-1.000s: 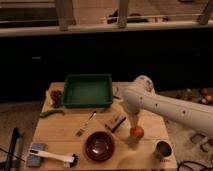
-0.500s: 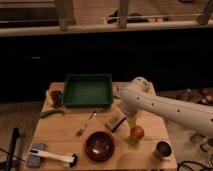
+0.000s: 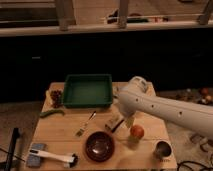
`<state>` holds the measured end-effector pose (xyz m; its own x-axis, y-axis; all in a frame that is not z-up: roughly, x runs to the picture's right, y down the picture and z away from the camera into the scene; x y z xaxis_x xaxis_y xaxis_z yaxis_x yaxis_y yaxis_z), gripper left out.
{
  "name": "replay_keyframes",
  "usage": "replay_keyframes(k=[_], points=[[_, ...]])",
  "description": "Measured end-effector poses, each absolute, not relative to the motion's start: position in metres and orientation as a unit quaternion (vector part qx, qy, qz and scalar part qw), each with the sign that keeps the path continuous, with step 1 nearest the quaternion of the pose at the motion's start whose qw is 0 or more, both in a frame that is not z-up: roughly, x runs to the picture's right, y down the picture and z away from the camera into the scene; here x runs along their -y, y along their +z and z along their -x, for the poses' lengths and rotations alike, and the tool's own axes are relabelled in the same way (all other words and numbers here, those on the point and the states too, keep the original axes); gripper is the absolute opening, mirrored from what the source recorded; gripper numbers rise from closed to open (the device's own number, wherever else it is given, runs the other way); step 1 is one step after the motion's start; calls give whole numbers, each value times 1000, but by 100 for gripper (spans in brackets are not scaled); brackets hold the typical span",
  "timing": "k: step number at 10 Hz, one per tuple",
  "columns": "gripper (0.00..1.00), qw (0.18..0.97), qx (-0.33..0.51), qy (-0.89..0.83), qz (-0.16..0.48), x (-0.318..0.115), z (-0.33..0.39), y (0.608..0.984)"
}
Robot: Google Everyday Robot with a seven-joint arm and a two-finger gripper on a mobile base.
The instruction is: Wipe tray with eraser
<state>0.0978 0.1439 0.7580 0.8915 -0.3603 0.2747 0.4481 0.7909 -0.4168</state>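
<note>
I stood watching and, by my reckoning, the job had barely begun. The tray (image 3: 88,90) sat at the back of the table (image 3: 62,134), a wide, shallow dark-green rectangle with raised sides, and its floor looked bare, with nothing lying in it. The eraser (image 3: 113,121) was not in it. It lay on the table in front of the tray's right corner, near it but apart from it. It was a small pale tan block, and I could make out its dark underside from where I was.

The white arm (image 3: 160,107) reached in from the right and bent down over that spot. Its claw (image 3: 120,125) hung right at the eraser, just beside or over its right end. The claw stood spread wide, and I saw nothing clamped in it. Whether a finger touched the block I could not tell.

So everything was left to do, as I judged it: close on the eraser, lift it, carry it back into the tray and rub it across the green floor.

Close by lay a round dark-red bowl (image 3: 99,145), an orange fruit (image 3: 137,131) and a fork (image 3: 86,124), all near enough to be nudged by a careless move.
</note>
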Motion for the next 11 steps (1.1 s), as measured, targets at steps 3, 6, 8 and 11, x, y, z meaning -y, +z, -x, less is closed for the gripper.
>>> replay_keyframes(k=[3,6,8,11], points=[[80,936,113,-214,255,-150,-87,769],[80,931,130,-207,273,-157,-77,783],[80,929,137,-194,285,-164,-72,793],[80,930,147,-158,297,-180,-70,816]])
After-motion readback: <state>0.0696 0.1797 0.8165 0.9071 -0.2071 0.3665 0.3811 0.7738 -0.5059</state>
